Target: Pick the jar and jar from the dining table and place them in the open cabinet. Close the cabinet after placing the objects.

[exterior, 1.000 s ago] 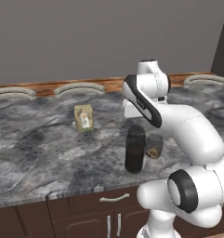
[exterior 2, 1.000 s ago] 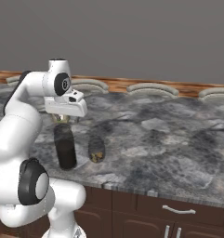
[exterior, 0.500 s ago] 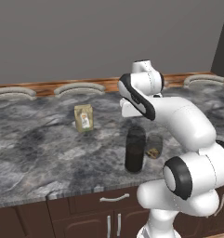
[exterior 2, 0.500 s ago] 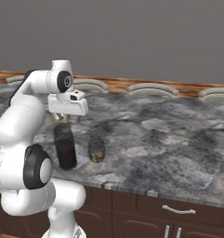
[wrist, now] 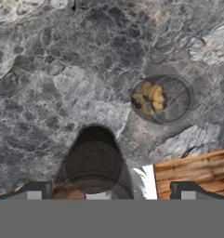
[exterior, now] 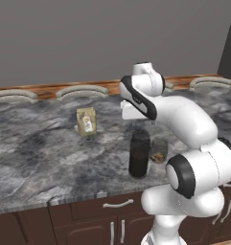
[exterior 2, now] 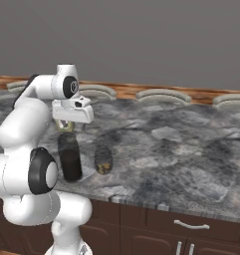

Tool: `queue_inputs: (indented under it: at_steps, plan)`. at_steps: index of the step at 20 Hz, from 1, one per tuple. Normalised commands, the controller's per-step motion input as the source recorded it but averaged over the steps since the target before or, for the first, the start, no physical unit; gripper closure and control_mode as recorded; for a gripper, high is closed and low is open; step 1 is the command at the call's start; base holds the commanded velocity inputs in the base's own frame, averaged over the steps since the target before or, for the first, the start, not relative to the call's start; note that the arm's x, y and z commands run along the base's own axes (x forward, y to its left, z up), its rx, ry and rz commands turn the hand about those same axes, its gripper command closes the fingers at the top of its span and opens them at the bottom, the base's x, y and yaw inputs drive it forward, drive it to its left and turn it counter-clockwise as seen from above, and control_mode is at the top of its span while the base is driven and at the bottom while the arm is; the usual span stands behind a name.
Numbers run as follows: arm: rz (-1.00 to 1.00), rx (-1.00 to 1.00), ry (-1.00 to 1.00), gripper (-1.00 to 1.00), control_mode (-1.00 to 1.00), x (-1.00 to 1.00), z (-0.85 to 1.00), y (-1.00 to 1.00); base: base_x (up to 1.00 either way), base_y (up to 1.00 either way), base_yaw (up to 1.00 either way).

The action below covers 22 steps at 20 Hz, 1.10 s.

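The tall dark jar (exterior: 139,154) stands near the front edge of the marbled dining table (exterior: 40,153), and the short glass jar (exterior: 159,150) with yellowish bits is just to its right. My gripper (exterior: 138,123) hovers open directly above the tall jar without touching it. Looking down from the hand view, the tall jar (wrist: 94,162) lies between the spread fingertips of the gripper (wrist: 111,190), and the short jar (wrist: 161,99) sits farther off to the right. From the right base view the tall jar (exterior 2: 69,157) stands under the gripper (exterior 2: 69,125), left of the short jar (exterior 2: 103,159). The cabinet is below the front edge.
A small tan carton (exterior: 86,121) stands behind and left of the jars. Curved grey chair backs (exterior: 81,91) line the table's far edge. Dark drawer fronts with silver handles (exterior: 117,205) run below the front edge.
The hand has shifted slightly over the tall jar while the arm's upper links shifted a little too. Both jars and the carton have stayed put. The gripper has stayed open.
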Motion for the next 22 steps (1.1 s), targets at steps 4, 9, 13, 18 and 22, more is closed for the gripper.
queue_inputs:
  at_steps: [4,9,13,18,22]
  plan:
    - [-0.04,0.0,0.0,-1.0,-1.0,0.18,-0.07,0.08,0.0,0.0,0.0]
    - [-0.06,0.0,-0.01,-1.0,-1.0,0.16,-0.07,0.01,0.0,0.0,0.0]
    - [-0.07,0.0,-0.02,-1.0,-1.0,0.16,-0.07,0.0,0.0,0.0,0.0]
    - [-0.1,0.0,-0.01,-1.0,-1.0,0.11,-0.1,0.0,0.0,0.0,0.0]
    - [-0.09,0.0,-0.07,-1.0,-1.0,0.09,-0.1,0.0,0.0,0.0,0.0]
